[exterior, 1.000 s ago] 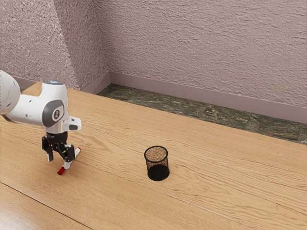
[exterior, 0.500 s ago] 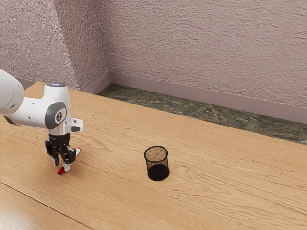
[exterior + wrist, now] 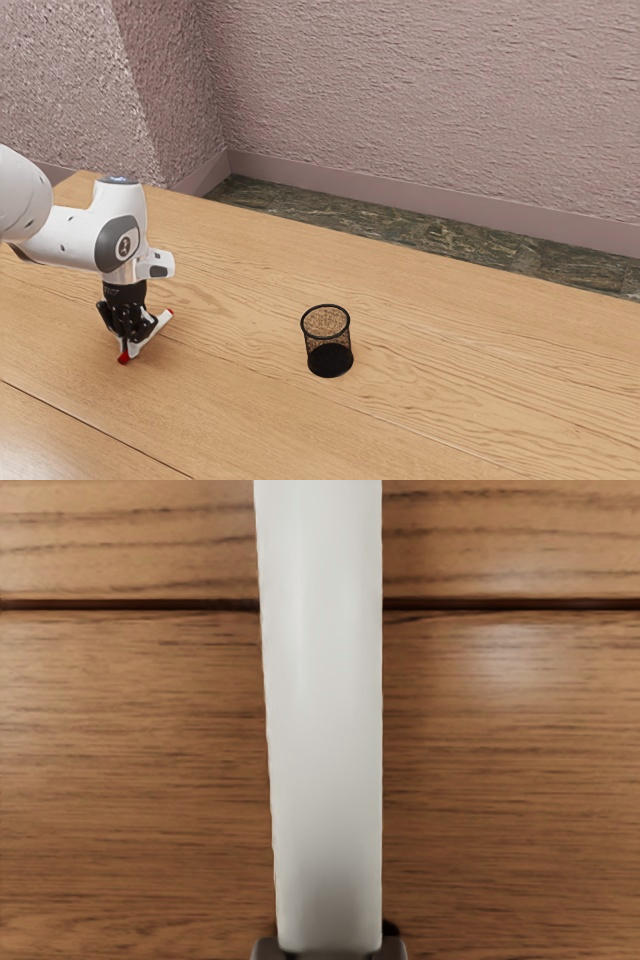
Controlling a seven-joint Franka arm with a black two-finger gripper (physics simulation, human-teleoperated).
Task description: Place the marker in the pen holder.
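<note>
At lower left of the exterior view, your gripper (image 3: 131, 350) is closed on the marker (image 3: 158, 327). Your pen holder (image 3: 330, 362) stands below centre.

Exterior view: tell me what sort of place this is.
Probably a plain room with a work table, perhaps an office or study: a wooden table with a mesh pen holder on it, rough plastered walls with a baseboard, and a dark stone-like floor.
</note>
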